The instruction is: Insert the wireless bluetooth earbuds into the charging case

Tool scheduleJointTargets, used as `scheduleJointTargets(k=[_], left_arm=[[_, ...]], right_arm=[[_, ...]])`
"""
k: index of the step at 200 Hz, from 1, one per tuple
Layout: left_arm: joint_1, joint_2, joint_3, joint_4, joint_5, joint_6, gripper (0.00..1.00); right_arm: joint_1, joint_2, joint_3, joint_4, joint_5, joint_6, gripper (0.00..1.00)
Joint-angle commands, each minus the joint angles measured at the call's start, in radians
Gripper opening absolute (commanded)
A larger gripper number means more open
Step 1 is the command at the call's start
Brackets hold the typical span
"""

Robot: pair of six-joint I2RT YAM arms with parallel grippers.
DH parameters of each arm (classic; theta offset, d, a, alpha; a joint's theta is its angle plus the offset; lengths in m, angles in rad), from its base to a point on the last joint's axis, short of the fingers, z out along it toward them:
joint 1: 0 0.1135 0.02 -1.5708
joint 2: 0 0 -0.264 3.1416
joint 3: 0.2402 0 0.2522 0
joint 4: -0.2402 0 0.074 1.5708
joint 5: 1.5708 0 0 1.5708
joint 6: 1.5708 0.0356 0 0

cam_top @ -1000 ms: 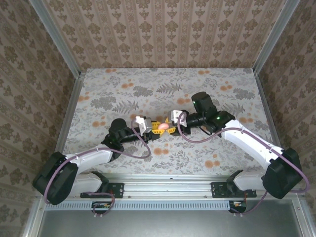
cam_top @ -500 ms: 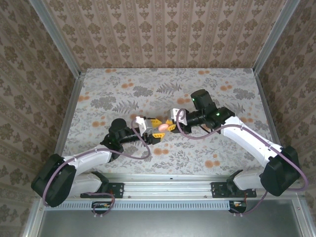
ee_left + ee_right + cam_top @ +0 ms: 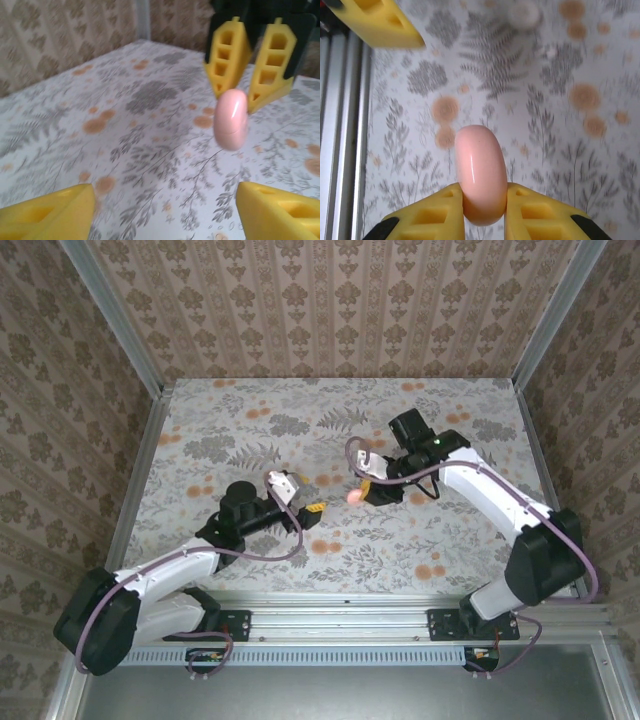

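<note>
**A:** What lies around the arms?

**B:** A flower-patterned table (image 3: 250, 420) enclosed by wallpapered walls (image 3: 330, 300). A metal rail (image 3: 340, 125) runs beside the right gripper. Beyond its tips sits a small pale round thing (image 3: 524, 13), too blurred to identify.

**A:** And the charging case?

**B:** The charging case (image 3: 481, 172) is a smooth, glossy pink oval with a fine seam curving across it.

**A:** Where is it?

**B:** The left gripper (image 3: 165, 215) has its jaws spread wide and holds nothing. The case hangs ahead of it, apart from its fingers. The right gripper (image 3: 362, 492) clamps one end of the case, a yellow finger on each side, with most of the oval jutting past the tips
</note>
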Motion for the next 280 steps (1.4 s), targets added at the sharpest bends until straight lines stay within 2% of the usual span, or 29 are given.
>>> scheduleJointTargets(k=[1, 17, 29, 80, 132, 200, 249, 280], left_arm=[[-0.005, 0.003, 0.029, -0.093, -0.195, -0.114, 0.77], [-0.003, 0.020, 0.037, -0.134, -0.278, -0.180, 0.78], [0.000, 0.031, 0.044, -0.158, -0.299, -0.215, 0.79], [0.005, 0.098, 0.086, -0.230, -0.314, -0.256, 0.79], [0.008, 0.170, 0.145, -0.265, -0.297, -0.247, 0.79], [0.012, 0.261, 0.205, -0.270, -0.261, -0.252, 0.79], [0.014, 0.267, 0.216, -0.264, -0.250, -0.233, 0.78], [0.016, 0.270, 0.221, -0.263, -0.253, -0.218, 0.78]], right_arm=[[-0.047, 0.080, 0.081, -0.169, 0.136, 0.015, 0.21], [-0.085, 0.142, 0.130, -0.215, 0.184, 0.030, 0.21], [-0.113, 0.185, 0.153, -0.230, 0.221, 0.042, 0.22], [-0.243, 0.321, 0.225, -0.238, 0.288, 0.090, 0.22], [-0.326, 0.446, 0.334, -0.286, 0.339, 0.088, 0.22], [-0.349, 0.604, 0.497, -0.415, 0.334, 0.044, 0.21], [-0.358, 0.665, 0.540, -0.440, 0.334, 0.033, 0.20], [-0.368, 0.698, 0.565, -0.463, 0.313, 0.030, 0.25]])
